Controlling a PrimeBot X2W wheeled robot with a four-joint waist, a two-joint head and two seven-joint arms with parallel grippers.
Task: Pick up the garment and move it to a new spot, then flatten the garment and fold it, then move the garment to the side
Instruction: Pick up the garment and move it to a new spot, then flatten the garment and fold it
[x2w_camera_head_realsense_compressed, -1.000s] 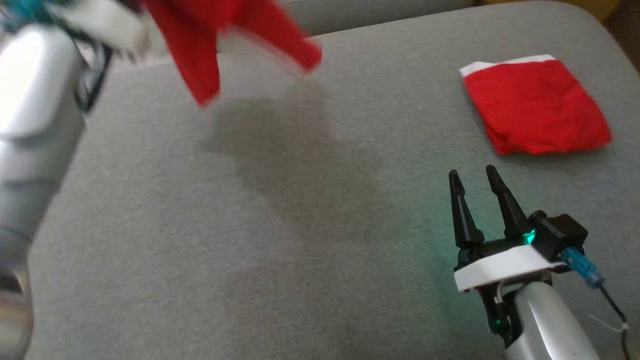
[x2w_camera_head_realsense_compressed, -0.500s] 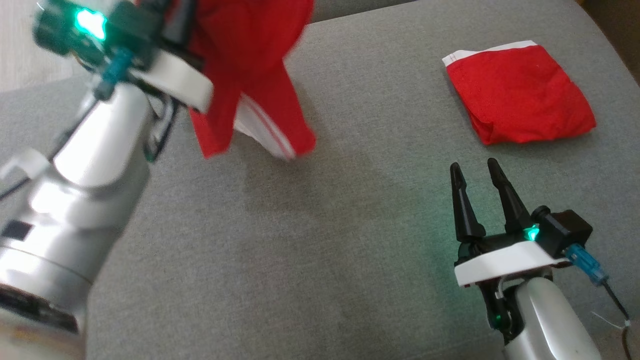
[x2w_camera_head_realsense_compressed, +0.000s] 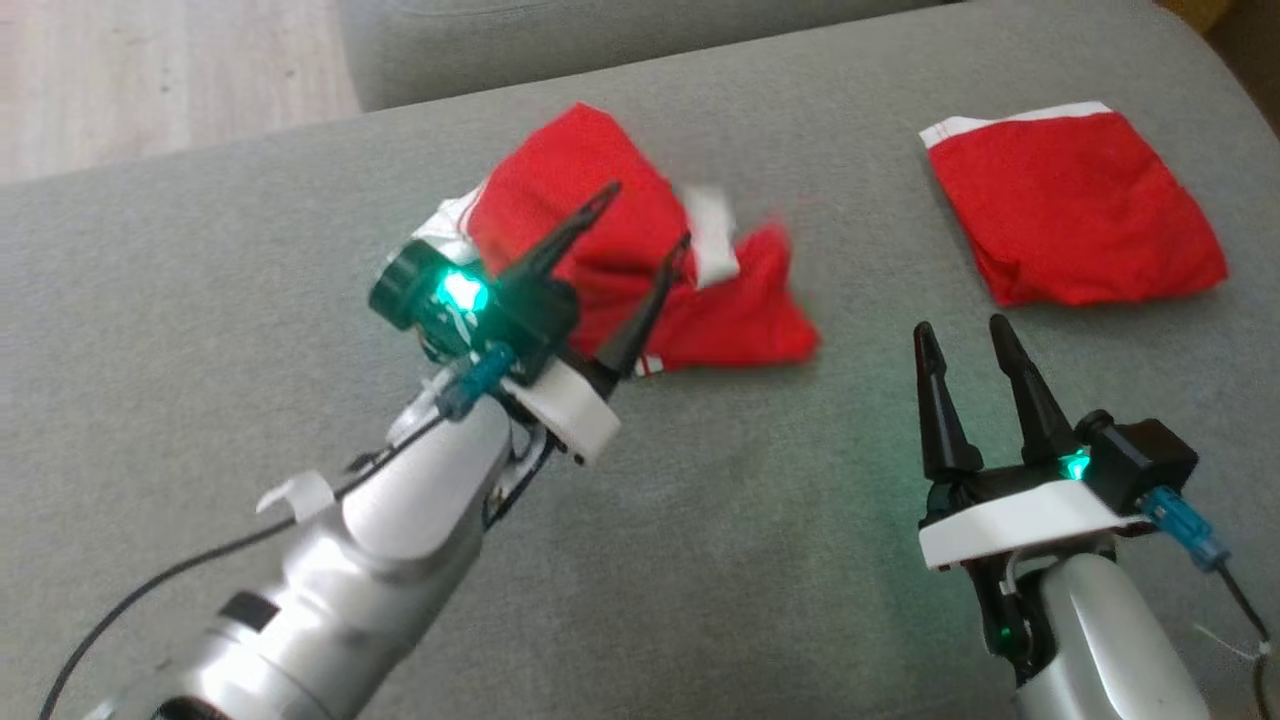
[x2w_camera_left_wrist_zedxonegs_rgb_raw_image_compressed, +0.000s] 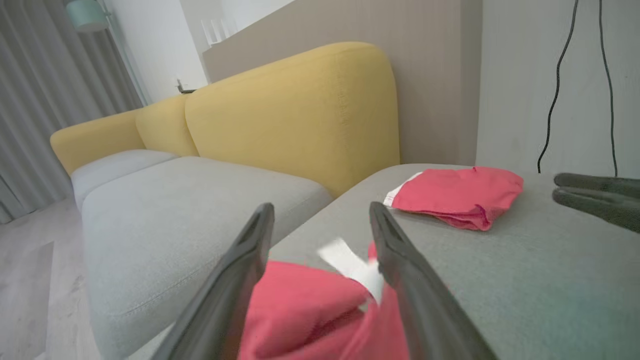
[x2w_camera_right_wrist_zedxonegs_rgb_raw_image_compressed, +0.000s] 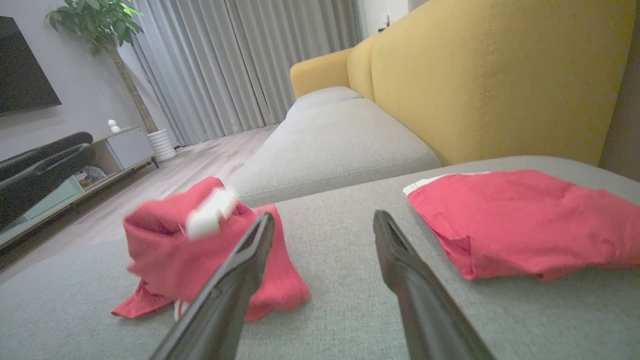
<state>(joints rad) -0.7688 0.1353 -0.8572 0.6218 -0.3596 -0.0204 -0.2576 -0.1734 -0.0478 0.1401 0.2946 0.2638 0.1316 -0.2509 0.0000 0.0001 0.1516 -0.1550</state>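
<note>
On the grey sofa cushion (x2w_camera_head_realsense_compressed: 250, 250), which extends past the lower edge of the head view, two red garments lie well apart. A yellow backrest (x2w_camera_left_wrist_zedxonegs_rgb_raw_image_compressed: 300, 110) rises behind it in both wrist views.

The folded garment (x2w_camera_head_realsense_compressed: 1070, 220) lies flat toward the robot's right, a white band along its far edge. The right wrist view cuts it off at the frame's side.

The crumpled garment (x2w_camera_head_realsense_compressed: 740, 310) is heaped near the cushion's middle and blurred, with a white strip standing up from it. Its near side is hidden behind the left arm.

The left claw (x2w_camera_head_realsense_compressed: 648, 214) is released, its fingers spread over the heap. Possibly the cloth brushes one finger, but the blur prevents a firm reading.

The right claw (x2w_camera_head_realsense_compressed: 960, 326) is also released and empty, above bare cushion just short of the folded garment.
</note>
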